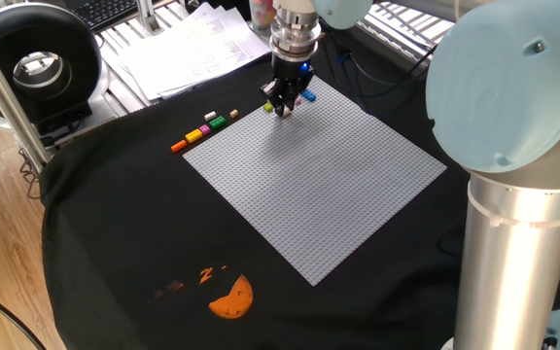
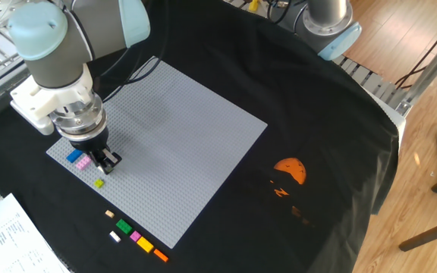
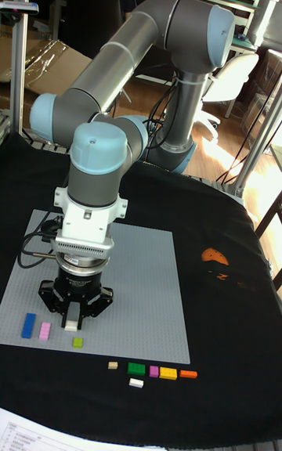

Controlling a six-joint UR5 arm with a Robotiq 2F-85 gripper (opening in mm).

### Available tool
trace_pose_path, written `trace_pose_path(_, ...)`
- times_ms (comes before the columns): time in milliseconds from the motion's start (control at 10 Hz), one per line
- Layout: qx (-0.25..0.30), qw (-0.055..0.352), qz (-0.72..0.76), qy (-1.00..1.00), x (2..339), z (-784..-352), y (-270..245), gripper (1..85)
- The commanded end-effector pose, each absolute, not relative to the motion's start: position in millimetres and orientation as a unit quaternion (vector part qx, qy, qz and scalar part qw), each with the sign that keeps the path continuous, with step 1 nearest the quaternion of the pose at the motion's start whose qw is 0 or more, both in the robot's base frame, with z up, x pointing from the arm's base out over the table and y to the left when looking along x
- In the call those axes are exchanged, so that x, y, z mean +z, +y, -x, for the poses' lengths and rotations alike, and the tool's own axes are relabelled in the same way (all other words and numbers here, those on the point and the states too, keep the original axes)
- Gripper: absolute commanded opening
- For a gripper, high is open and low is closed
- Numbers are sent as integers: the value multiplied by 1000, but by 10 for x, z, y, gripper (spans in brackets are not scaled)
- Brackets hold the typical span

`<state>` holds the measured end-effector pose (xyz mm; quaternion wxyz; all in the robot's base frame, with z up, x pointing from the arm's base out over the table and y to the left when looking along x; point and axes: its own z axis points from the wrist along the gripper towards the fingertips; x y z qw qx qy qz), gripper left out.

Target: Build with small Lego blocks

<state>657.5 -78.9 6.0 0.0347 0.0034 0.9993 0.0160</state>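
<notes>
One fixed view: gripper [image 1: 282, 110] points down over the far corner of the grey baseplate [image 1: 338, 194], tips at or just above the studs. Jaw gap too small to read here. A yellow-green brick [image 1: 268, 108] and a pink brick [image 1: 300, 98] sit on the plate just beside it, a blue brick [image 1: 310, 96] next to the pink. Row of loose bricks [image 1: 204, 129] on the black cloth [image 1: 115, 243], off the plate's edge.

The other fixed view: gripper [image 2: 111, 160] low over the plate [image 2: 180, 136] near its corner. Fingers look close together; can't tell if anything is between them. Blue brick [image 2: 75, 157] and pink brick [image 2: 83, 162] beside it, yellow-green brick [image 2: 99, 183] near the tips, apart from them. Loose row [image 2: 135, 237] on the cloth.

Tall fixed view: gripper [image 3: 76, 322] seen head-on, something pale between the fingers, unclear whether brick or gripper part. Blue [image 3: 30, 325], pink [image 3: 45, 331], yellow-green [image 3: 77, 342] on the plate [image 3: 149, 294]; tan, green, pink, yellow, orange row [image 3: 153, 372] with a white brick [image 3: 135, 383] on the cloth.
</notes>
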Motion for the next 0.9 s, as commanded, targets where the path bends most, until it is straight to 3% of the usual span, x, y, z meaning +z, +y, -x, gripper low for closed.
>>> trace_pose_path(0,15,36,-4,999,67,-6575,-811,150)
trace_pose_path(800,16,38,0,999,81,-6584,-803,143)
